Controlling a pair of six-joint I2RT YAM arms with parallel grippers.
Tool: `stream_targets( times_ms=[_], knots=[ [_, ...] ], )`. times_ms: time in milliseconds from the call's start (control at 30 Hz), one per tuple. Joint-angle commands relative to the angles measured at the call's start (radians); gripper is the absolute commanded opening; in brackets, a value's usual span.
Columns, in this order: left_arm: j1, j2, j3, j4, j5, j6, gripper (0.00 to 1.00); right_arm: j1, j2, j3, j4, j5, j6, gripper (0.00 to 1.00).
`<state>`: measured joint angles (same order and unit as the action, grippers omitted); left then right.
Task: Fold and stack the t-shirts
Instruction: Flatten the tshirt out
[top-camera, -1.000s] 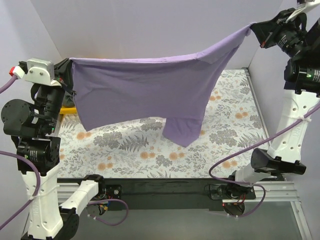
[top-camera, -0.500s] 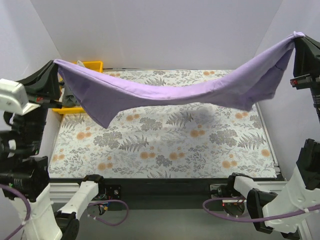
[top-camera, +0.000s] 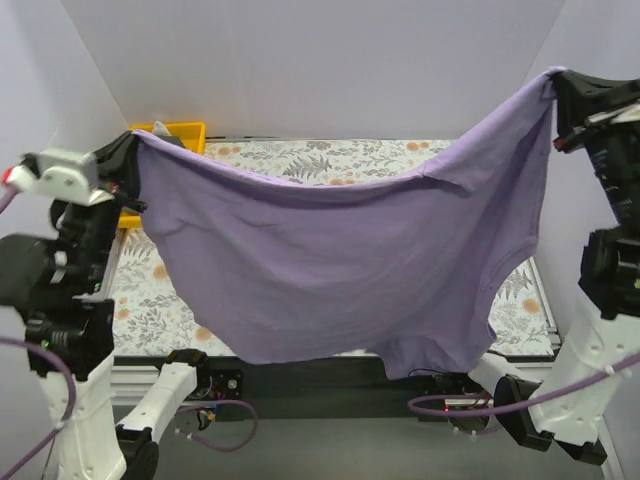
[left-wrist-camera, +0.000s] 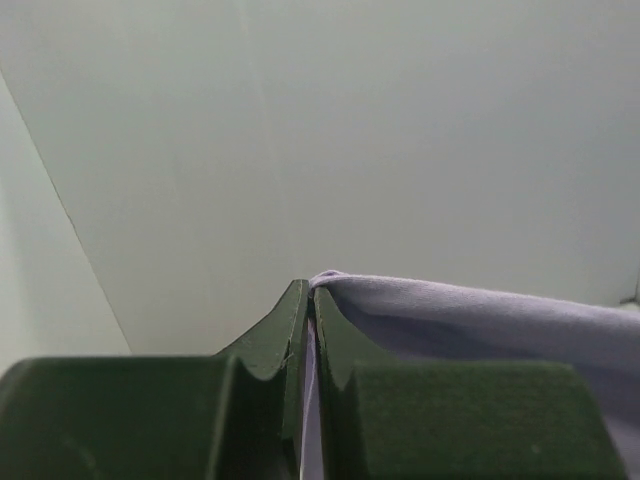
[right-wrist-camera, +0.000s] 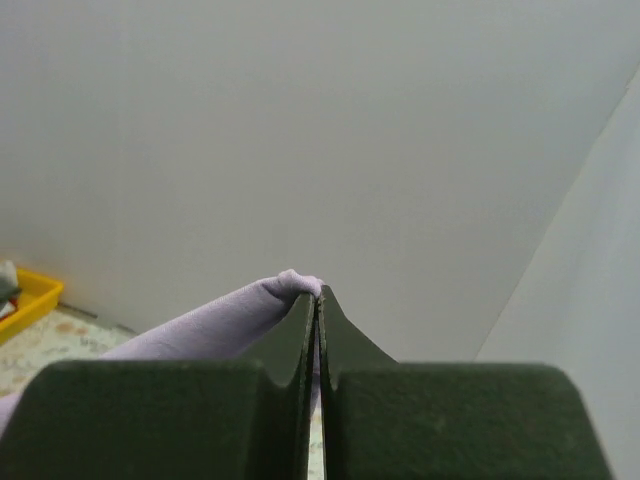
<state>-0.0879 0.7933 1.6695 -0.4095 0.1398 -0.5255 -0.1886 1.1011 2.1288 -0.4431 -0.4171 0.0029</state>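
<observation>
The lilac-purple t-shirt (top-camera: 340, 265) hangs spread in the air between my two grippers, high above the floral table (top-camera: 330, 158). Its lower edge droops past the table's near edge. My left gripper (top-camera: 133, 140) is shut on the shirt's left corner, seen in the left wrist view (left-wrist-camera: 311, 292) with cloth (left-wrist-camera: 470, 315) trailing right. My right gripper (top-camera: 556, 80) is shut on the right corner, higher up; in the right wrist view (right-wrist-camera: 318, 295) the cloth (right-wrist-camera: 215, 320) trails left. The dark grey-green shirt shows a little in the yellow tray.
A yellow tray (top-camera: 180, 131) stands at the table's back left corner, mostly behind the shirt, and shows in the right wrist view (right-wrist-camera: 28, 296). White walls close in the back and both sides. The black rail (top-camera: 330, 375) runs along the near edge.
The shirt has swung from a taut band stretched across the back to a wide sheet hanging toward the near edge. Both grippers moved inward and kept their hold.
</observation>
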Motion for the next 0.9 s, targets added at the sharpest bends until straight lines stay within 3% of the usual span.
stream_targets(
  times_ms=[0,100,300,433,633,733,867],
  knots=[
    [0.005,0.066,-0.135,-0.034,-0.017,0.048,0.00,-0.003,0.046,-0.198,0.029,-0.110,-0.056,0.01],
    [0.005,0.105,-0.267,-0.006,0.026,0.065,0.00,0.006,0.075,-0.303,0.037,-0.178,-0.078,0.01],
    [0.004,0.222,-0.577,0.184,0.056,0.120,0.00,0.109,0.239,-0.486,0.069,-0.075,-0.222,0.01],
    [0.004,0.430,-0.662,0.328,0.072,0.146,0.00,0.181,0.417,-0.530,0.121,-0.005,-0.282,0.01],
    [0.010,0.745,-0.584,0.492,0.125,0.166,0.00,0.186,0.748,-0.350,0.158,0.086,-0.296,0.01],
    [0.013,0.973,-0.467,0.508,0.113,0.180,0.00,0.186,0.888,-0.235,0.155,0.124,-0.311,0.01],
    [0.033,1.142,-0.331,0.497,0.109,0.190,0.00,0.187,1.016,-0.127,0.138,0.166,-0.323,0.01]
  ],
)
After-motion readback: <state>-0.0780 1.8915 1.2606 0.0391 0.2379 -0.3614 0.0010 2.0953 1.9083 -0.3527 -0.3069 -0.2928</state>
